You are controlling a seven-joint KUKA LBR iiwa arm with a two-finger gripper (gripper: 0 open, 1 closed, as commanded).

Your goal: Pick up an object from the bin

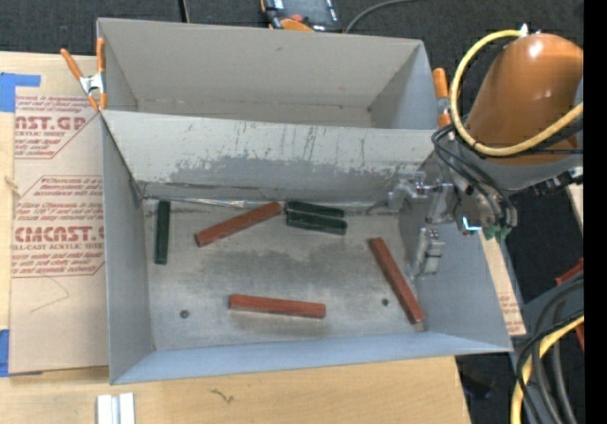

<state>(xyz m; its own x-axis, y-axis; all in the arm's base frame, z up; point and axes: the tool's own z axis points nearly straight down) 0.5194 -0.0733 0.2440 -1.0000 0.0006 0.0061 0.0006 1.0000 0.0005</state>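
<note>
My gripper [427,244] hangs at the bin's right side, close to the right wall and above the floor. Just left of it and below lies a red-brown bar [395,280], slanting from the middle towards the front right corner. Nothing shows in the gripper. A short dark green block [316,217] lies near the back wall, left of the gripper. Beside that block a second red-brown bar [239,224] lies tilted.
A third red-brown bar [276,306] lies flat near the front middle. A thin dark green stick [162,231] lies along the left wall. The orange-covered arm with its yellow cable stands over the bin's right rim.
</note>
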